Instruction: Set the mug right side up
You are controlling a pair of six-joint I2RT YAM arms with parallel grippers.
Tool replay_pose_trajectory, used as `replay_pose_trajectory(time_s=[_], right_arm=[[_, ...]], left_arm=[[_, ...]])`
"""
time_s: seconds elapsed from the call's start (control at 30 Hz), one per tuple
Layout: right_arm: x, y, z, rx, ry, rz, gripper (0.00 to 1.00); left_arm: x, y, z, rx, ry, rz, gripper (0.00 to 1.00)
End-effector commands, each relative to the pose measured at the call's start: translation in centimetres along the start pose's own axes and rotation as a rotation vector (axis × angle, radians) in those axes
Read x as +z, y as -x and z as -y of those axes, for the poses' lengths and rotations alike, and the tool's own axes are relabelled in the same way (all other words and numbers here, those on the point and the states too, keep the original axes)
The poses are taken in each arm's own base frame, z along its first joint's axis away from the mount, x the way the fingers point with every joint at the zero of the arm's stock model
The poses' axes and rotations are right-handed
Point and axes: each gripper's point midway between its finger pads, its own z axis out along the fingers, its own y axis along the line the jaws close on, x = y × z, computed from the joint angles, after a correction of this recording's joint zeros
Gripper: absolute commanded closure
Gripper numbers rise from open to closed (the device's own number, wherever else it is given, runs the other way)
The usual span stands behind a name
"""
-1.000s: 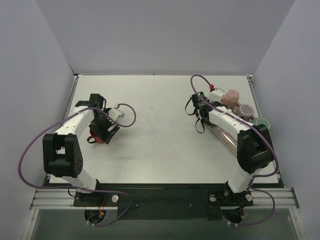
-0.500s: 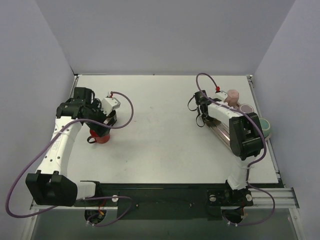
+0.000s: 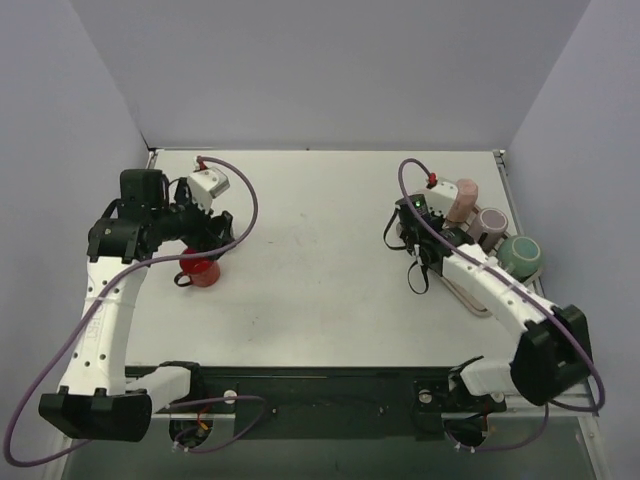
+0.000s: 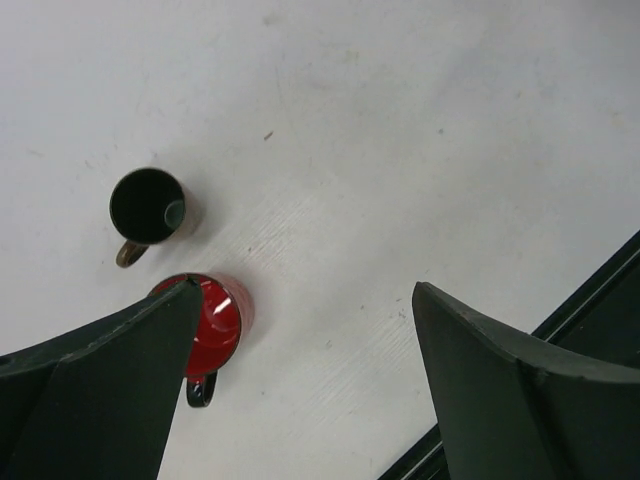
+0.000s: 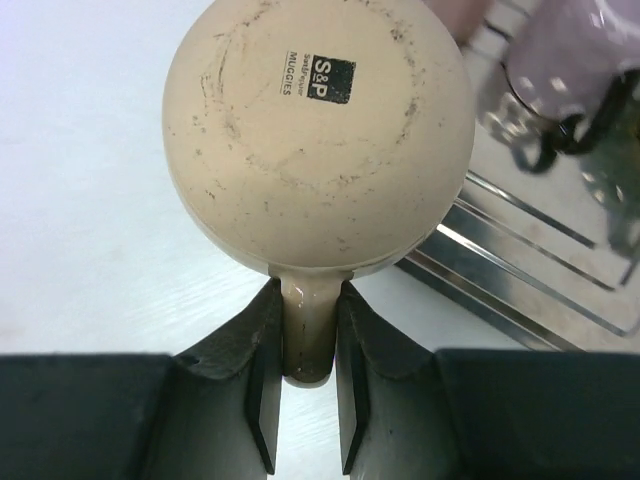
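Observation:
A beige mug (image 5: 318, 130) is held upside down above the table, its stamped base facing the right wrist camera. My right gripper (image 5: 308, 300) is shut on its handle (image 5: 308, 335), one finger pressed against each side. In the top view that gripper (image 3: 412, 225) sits at the left end of the drying rack (image 3: 470, 292) and hides the mug. My left gripper (image 4: 308, 290) hangs open above bare table with nothing between its fingers. Its left finger partly covers an upright red mug (image 4: 222, 320).
A dark upright mug (image 4: 148, 205) with a brown handle stands beside the red mug (image 3: 200, 270). On or beside the rack at the right sit a pink mug (image 3: 463, 198), a purple mug (image 3: 490, 222) and a green one (image 3: 520, 255). The table's front edge shows at lower right of the left wrist view.
My right gripper has shut on the beige mug's handle and its arm has swung out to the right. My left arm has risen and pulled back from the red mug, its jaws widening.

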Motion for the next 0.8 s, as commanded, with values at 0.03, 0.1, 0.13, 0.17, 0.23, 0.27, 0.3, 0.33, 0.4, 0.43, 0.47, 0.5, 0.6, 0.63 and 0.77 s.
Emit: replay_pose_trajectory(time_s=[0.03,0.1,0.13,0.17,0.23,0.27,0.3,0.33,0.4,0.43,0.47,0.5,0.6,0.63,0.77], right_arm=[[-9.5,9.0,-4.0,0.106,0.312,0.295,1.0],[-12.9,10.2,-6.0,0.15,0.481,0.333,1.0],[-14.8,10.7,-7.0,0.162,0.579,0.34,1.0],[-16.6,11.0,-8.2,0.172,0.655,0.352,1.0],[-21.0,11.9,-10.2,0.193,0.841,0.374,1.0],[-22.9,12.6,-10.4,0.205,0.899,0.394,1.0],[-24.9,12.8,-11.1,0.207,0.968,0.405,1.0],[-26.6,13.4,-11.2,0.221,1.02,0.425,1.0],[-30.0,13.3,-12.2,0.226,1.13,0.429,1.0],[-31.5,13.5,-12.7,0.24,1.199,0.433,1.0],[-33.0,13.4,-13.2,0.244,1.249,0.427,1.0],[-34.3,13.8,-13.5,0.263,1.298,0.429,1.0],[-37.2,13.5,-15.0,0.264,1.399,0.413,1.0],[-37.9,13.7,-15.1,0.266,1.416,0.42,1.0],[-40.5,13.5,-16.2,0.264,1.493,0.419,1.0]], left_arm=[[-3.0,8.6,3.7,-0.065,-0.166,0.377,0.03],[-3.7,10.5,5.4,-0.126,-0.29,0.439,0.03],[-4.3,11.6,6.7,-0.183,-0.384,0.472,0.03],[-4.2,11.9,7.0,-0.205,-0.428,0.484,0.03],[-5.3,13.1,9.0,-0.306,-0.6,0.512,0.04],[-5.8,14.4,8.8,-0.241,-0.606,0.59,0.05],[-6.0,14.3,9.3,-0.299,-0.644,0.582,0.05],[-6.4,15.1,9.2,-0.246,-0.647,0.635,0.04],[-7.0,15.6,9.8,-0.245,-0.694,0.646,0.03],[-7.4,16.0,10.2,-0.249,-0.72,0.653,0.03],[-7.4,16.0,10.4,-0.26,-0.733,0.649,0.03],[-7.9,16.4,10.8,-0.248,-0.751,0.665,0.03],[-8.3,16.3,11.8,-0.255,-0.792,0.67,0.03],[-8.3,16.2,11.9,-0.265,-0.799,0.665,0.03],[-8.0,16.1,11.9,-0.299,-0.803,0.647,0.03]])
